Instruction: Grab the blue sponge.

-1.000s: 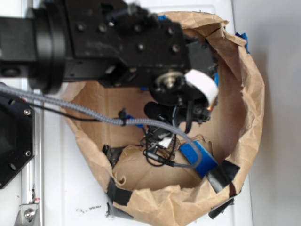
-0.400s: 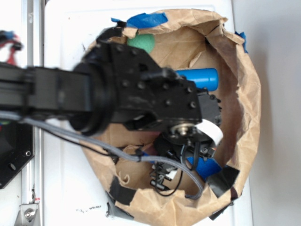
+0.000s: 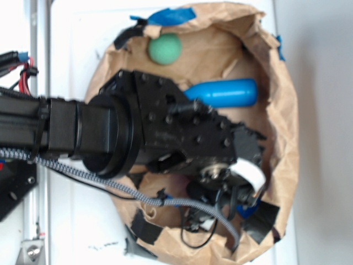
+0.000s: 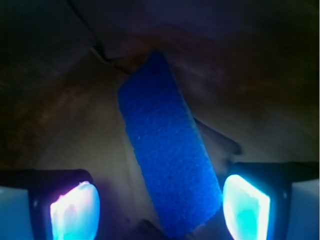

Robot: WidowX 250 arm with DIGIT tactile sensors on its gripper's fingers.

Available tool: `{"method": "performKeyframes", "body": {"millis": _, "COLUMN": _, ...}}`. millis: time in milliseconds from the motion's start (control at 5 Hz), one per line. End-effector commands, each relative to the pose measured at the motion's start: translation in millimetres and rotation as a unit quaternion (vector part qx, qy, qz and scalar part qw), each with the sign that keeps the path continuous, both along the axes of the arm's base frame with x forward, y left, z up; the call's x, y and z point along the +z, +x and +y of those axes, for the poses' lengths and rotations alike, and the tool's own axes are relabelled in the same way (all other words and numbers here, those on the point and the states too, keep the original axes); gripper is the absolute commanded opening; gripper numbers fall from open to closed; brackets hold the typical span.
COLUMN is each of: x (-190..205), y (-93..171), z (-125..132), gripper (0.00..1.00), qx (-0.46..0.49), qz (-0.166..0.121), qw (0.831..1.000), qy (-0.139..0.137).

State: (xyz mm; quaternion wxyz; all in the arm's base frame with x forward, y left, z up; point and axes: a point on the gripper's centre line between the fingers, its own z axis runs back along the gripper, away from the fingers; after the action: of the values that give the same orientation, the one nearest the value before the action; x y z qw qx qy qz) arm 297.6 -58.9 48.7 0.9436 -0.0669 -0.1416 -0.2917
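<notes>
The blue sponge [image 4: 167,145] lies flat on brown paper, a long textured bright-blue block slanting from upper left to lower right in the wrist view. Its lower end sits between my two glowing fingertips [image 4: 75,210], closer to the right one, with a gap on each side. My gripper [image 4: 160,210] is open just above it. In the exterior view only a blue sliver of the sponge [image 3: 246,210] shows under the black wrist, low on the right inside the paper bowl, where the gripper [image 3: 229,201] hangs.
A crumpled brown paper bowl [image 3: 289,127] with raised walls surrounds everything. A long blue bottle-shaped pin [image 3: 223,93] and a green ball [image 3: 165,49] lie at its far side. Black tape patches [image 3: 259,218] and cables [image 3: 198,212] sit near the front rim.
The arm has swung down toward the bowl's front right, uncovering the green ball and the blue pin. The wrist now covers most of the sponge in the exterior view.
</notes>
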Motion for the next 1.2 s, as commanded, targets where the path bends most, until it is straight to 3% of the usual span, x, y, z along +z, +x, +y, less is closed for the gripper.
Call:
{"method": "performKeyframes", "body": {"millis": 0, "x": 17.6, "y": 5.2, "z": -16.9, "gripper": 1.0, "qx": -0.031, "qz": -0.065, "qw": 0.997, "qy": -0.022}}
{"method": "performKeyframes", "body": {"millis": 200, "x": 17.4, "y": 2.1, "z": -20.9, "gripper": 1.0, "qx": -0.029, "qz": -0.067, "qw": 0.997, "qy": -0.019}}
{"method": "performKeyframes", "body": {"millis": 800, "x": -10.5, "y": 32.6, "z": -10.4, "gripper": 1.0, "qx": 0.004, "qz": -0.042, "qw": 0.999, "qy": 0.009}}
{"method": "performKeyframes", "body": {"millis": 1000, "x": -12.5, "y": 24.7, "z": -11.8, "gripper": 0.0, "qx": 0.009, "qz": -0.039, "qw": 0.999, "qy": 0.006}}
